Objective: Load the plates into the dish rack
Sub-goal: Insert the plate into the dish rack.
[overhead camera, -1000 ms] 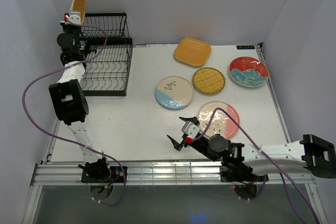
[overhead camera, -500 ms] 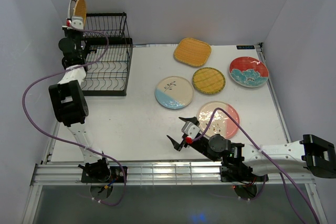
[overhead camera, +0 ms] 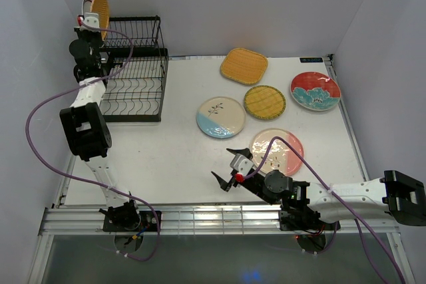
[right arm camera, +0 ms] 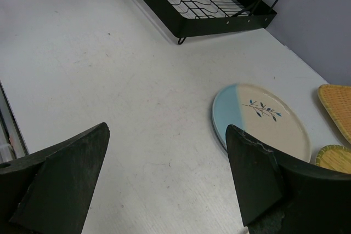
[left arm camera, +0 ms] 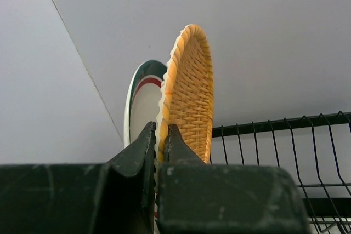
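Observation:
My left gripper (overhead camera: pixel 88 22) is raised at the left end of the dish rack's (overhead camera: pixel 136 71) upper basket. It is shut on the lower rim of a round woven orange-yellow plate (overhead camera: pixel 100 6), held upright on edge. In the left wrist view the fingers (left arm camera: pixel 148 141) pinch that plate (left arm camera: pixel 189 91), and the green-striped white plate (left arm camera: pixel 143 102) stands upright right behind it. My right gripper (overhead camera: pixel 233 171) is open and empty low over the near table, its jaws wide apart in its wrist view (right arm camera: pixel 166 130). The cream-blue plate (right arm camera: pixel 260 116) lies just beyond it.
Flat on the table lie a rounded-square woven plate (overhead camera: pixel 244 66), a round woven plate (overhead camera: pixel 264 102), a red-teal floral plate (overhead camera: pixel 315 90), the cream-blue plate (overhead camera: pixel 221 117) and a cream-pink plate (overhead camera: pixel 276 151). The rack's lower slotted section (right arm camera: pixel 203 4) holds no plates.
My left gripper has shifted slightly left with the woven plate still upright in it. The right arm has not moved.

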`<state>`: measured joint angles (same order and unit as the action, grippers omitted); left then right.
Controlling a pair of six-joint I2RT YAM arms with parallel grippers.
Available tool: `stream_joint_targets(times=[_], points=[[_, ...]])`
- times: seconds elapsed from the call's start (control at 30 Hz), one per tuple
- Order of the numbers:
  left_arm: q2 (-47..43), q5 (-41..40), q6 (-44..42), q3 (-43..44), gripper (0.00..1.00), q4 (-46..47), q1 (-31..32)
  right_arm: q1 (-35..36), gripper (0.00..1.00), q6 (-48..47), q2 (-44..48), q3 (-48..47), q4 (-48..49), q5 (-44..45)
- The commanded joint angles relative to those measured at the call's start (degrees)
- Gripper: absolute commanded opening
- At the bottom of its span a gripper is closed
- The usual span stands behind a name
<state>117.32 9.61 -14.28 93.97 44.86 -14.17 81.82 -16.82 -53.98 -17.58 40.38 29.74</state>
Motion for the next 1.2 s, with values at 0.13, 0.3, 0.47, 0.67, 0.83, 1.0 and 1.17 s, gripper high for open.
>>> stream_joint_targets(times=[0.13, 0.3, 0.47, 0.67, 0.83, 1.0, 1.17], points=[[-1.7, -0.5, 0.1, 4.8, 0.00, 0.0, -0.1, 0.0, 0.92, 1.0, 1.2, -2.1, 1.4, -0.3], [1.0, -1.0, 0.3, 9.0, 0.00, -3.1, -0.1, 0.0, 0.92, 1.0, 1.4, -1.9, 1.3, -0.3], [1.2, -1.3, 0.0, 9.5, 0.00, -4.1, 0.1, -0.1, 0.92, 1.0, 1.1, -2.1, 1.3, -0.3], [1.0, -1.9, -1.4, 7.5, 0.00, -4.2, 0.4, -0.1, 0.92, 1.0, 0.3, -2.7, 1.3, -0.5], [2.7, -2.4, -2.0, 7.5, 0.00, -3.8, 0.4, 0.0, 0.92, 1.0, 0.2, -2.7, 1.3, -0.5], [4.1, -2.3, -1.8, 8.5, 0.00, -3.8, 0.4, 0.0, 0.92, 1.0, 0.3, -2.5, 1.3, -0.3], [4.6, -1.0, -1.6, 8.9, 0.00, -4.7, 0.4, 0.0, 0.92, 1.0, 0.1, -2.7, 1.3, -0.3]])
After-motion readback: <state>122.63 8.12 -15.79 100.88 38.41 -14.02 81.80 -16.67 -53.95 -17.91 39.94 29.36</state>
